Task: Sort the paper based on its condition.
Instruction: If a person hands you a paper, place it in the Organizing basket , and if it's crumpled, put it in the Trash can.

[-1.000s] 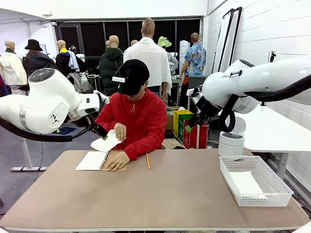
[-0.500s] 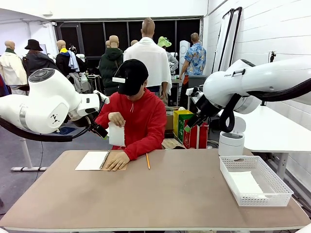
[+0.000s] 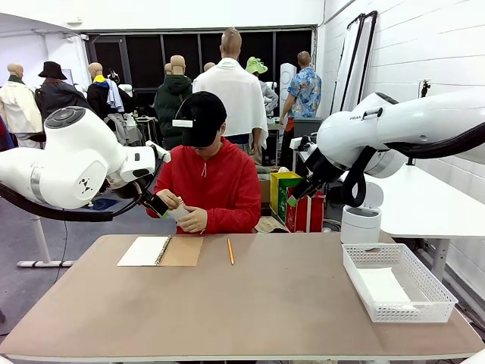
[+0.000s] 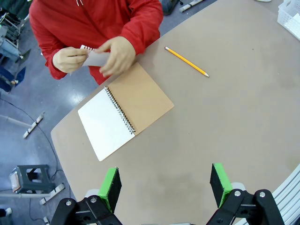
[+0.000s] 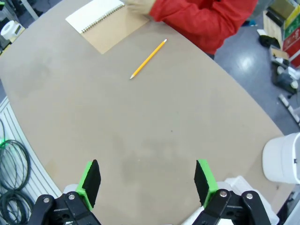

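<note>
1. both claws hang empty with jaws spread wide above the tan surface (image 3: 250,303): left claw (image 4: 165,186), right claw (image 5: 146,180).
2. the person's hands (image 4: 96,56), one of which pinned the open spiral notebook (image 4: 124,115) a second ago, now work the thin white paper sheet (image 4: 93,58) together at chest height, probably crumpling it.
3. no sheet is ready to sort; it sits well beyond the left claw, past the notebook.

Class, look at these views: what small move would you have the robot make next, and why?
Probably wait, with both hands held open above the table. The person's hands are folding or crumpling the paper over the table's far edge, so no sheet lies ready to pick. The left hand and the right hand hold nothing.
</note>
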